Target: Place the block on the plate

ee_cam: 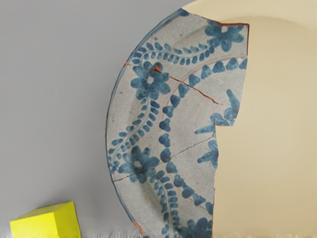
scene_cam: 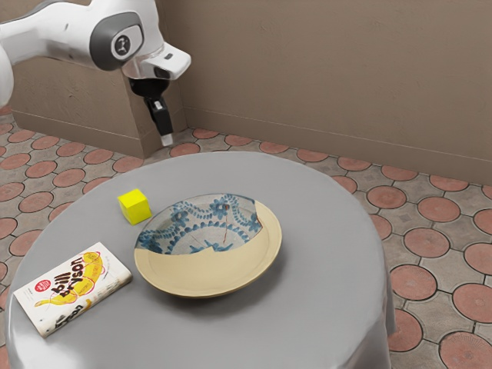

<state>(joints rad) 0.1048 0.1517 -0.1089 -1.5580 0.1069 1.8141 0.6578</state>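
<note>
We see a round table (scene_cam: 323, 323) draped in grey cloth, plain brown walls (scene_cam: 307, 69) with a low skirting (scene_cam: 269, 140), and a floor (scene_cam: 438, 209) of reddish tiles set among grey-brown ones.

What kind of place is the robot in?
It looks like a room indoors, maybe for eating: there's a cloth-covered round table, a reddish tiled floor and a plain brown wall.

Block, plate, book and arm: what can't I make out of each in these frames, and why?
- Block: its base and far sides, turned away in the exterior view; its lower part, cut off by the wrist view's edge.
- Plate: underside, hidden by its own bowl in the exterior view; part of the rim, cut off by the wrist view's edges.
- Book: lettering in the red badge, too small in the exterior view.
- Arm: base, beyond the exterior view's left edge.
</note>
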